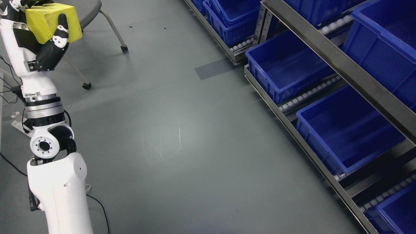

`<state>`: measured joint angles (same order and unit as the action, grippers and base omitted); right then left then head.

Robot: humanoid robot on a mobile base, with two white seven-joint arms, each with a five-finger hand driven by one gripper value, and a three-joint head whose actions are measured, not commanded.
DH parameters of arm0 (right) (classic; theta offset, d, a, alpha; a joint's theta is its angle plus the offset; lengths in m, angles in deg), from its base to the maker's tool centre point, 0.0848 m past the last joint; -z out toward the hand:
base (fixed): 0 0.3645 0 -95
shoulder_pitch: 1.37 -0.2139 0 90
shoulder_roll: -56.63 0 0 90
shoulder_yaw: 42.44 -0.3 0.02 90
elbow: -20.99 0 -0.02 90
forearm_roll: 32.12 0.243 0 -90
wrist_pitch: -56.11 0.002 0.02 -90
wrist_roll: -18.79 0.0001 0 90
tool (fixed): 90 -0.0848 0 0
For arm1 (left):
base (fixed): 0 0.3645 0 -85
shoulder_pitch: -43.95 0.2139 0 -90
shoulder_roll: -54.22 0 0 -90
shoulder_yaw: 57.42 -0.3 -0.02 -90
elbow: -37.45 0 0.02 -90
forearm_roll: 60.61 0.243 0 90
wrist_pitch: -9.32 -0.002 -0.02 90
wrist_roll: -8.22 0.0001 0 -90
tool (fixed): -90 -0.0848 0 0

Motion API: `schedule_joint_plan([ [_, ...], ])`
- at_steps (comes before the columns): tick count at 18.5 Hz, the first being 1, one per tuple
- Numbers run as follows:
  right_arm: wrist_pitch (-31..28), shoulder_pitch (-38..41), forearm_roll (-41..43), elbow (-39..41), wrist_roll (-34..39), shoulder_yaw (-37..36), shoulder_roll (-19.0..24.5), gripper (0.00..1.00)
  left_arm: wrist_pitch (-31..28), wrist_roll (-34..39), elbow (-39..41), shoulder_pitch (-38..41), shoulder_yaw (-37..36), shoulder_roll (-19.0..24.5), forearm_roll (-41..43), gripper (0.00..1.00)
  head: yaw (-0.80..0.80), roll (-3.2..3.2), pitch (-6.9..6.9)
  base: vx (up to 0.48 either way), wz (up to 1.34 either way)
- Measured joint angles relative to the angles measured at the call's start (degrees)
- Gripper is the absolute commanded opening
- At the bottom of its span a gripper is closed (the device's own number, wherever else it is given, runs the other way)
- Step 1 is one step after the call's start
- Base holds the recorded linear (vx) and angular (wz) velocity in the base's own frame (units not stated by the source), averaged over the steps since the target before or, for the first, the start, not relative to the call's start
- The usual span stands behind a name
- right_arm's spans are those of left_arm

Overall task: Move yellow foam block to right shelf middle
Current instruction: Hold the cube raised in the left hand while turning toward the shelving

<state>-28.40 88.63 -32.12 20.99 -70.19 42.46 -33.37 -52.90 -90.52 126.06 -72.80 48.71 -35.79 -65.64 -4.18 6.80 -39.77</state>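
Head view only. Shelf (pixel 328 55) runs along the right side, metal frame with roller tracks. Blue bins sit on it at several levels: one bin (pixel 286 65) mid-frame, a second (pixel 347 130) just below and nearer, more at top right and at the bottom right corner. Every bin interior that shows is bare blue plastic; the upper ones are only partly visible, so I can't tell for those.

Left arm (pixel 58 188) comes up from the lower left, white shell, elbow joint exposed, forearm nearly vertical. Left hand (pixel 39 35) is at the top left corner, raised, palm side toward the block (pixel 53 21), fingers wrapped around it. One black-and-white finger (pixel 61 31) lies across the block's front face; others are cut off by the frame edge above.

Block is yellow foam, boxy, tilted, with a fine textured surface on the face left of that finger and a smoother face to its right. It sits in the grip, well apart from the shelf.

Behind the fingers: a grey chair (pixel 87 13) with metal legs. Cables (pixel 97 201) on the floor (pixel 182 136) beside the arm.
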Motion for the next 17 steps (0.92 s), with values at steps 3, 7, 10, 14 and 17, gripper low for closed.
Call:
schedule_joint_plan([
  [3, 0.0, 0.0, 0.0, 0.0, 0.0, 0.0, 0.0, 1.0, 0.0, 0.0, 0.0, -0.2, -0.3, 0.0, 0.0, 0.22, 0.0, 0.0, 0.0, 0.372, -0.03],
  [7, 0.0, 0.0, 0.0, 0.0, 0.0, 0.0, 0.0, 1.0, 0.0, 0.0, 0.0, -0.5, -0.7, 0.0, 0.0, 0.22, 0.0, 0.0, 0.0, 0.308, -0.32],
  [10, 0.0, 0.0, 0.0, 0.0, 0.0, 0.0, 0.0, 1.0, -0.1, 0.0, 0.0, -0.8, -1.3, 0.0, 0.0, 0.22, 0.0, 0.0, 0.0, 0.213, -0.68],
  [14, 0.0, 0.0, 0.0, 0.0, 0.0, 0.0, 0.0, 1.0, -0.1, 0.0, 0.0, -1.0, -2.9, 0.0, 0.0, 0.22, 0.0, 0.0, 0.0, 0.163, -0.89],
  [17, 0.0, 0.0, 0.0, 0.0, 0.0, 0.0, 0.0, 1.0, -0.1, 0.0, 0.2, -1.3, -4.9, 0.0, 0.0, 0.22, 0.0, 0.0, 0.0, 0.133, -0.91],
])
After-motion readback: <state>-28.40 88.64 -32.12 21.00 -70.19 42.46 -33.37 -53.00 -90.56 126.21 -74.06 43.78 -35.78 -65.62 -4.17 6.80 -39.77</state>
